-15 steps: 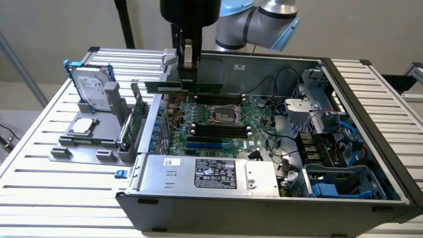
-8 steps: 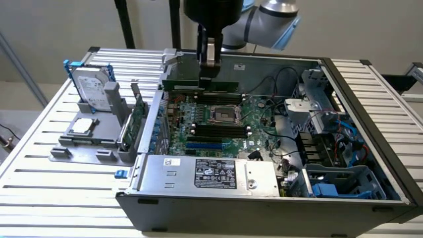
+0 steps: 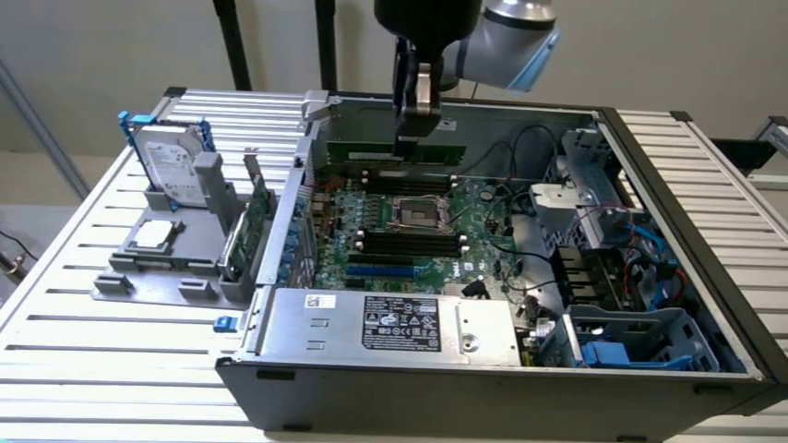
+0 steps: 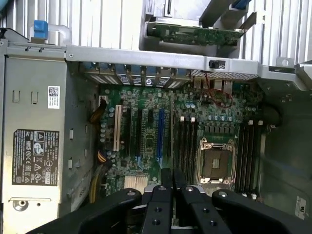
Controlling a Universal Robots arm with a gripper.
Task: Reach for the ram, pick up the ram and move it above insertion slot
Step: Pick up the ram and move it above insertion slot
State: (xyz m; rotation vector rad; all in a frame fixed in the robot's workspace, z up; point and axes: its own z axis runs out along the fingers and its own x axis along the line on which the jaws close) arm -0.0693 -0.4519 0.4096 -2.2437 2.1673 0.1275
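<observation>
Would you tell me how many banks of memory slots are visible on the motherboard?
2. One bank lies on one side of the CPU socket, the other on its opposite side. The gripper holds the ram nearby.

the arm (image 3: 518,32) is cut off by the exterior view's top edge. the ram (image 3: 394,149) is partly covered by the gripper (image 3: 411,138), and its chips are too small to tell. in the wrist view the gripper's (image 4: 171,183) body runs off the picture's edge. the print on the power supply label (image 3: 403,324) is too small to read.
</observation>
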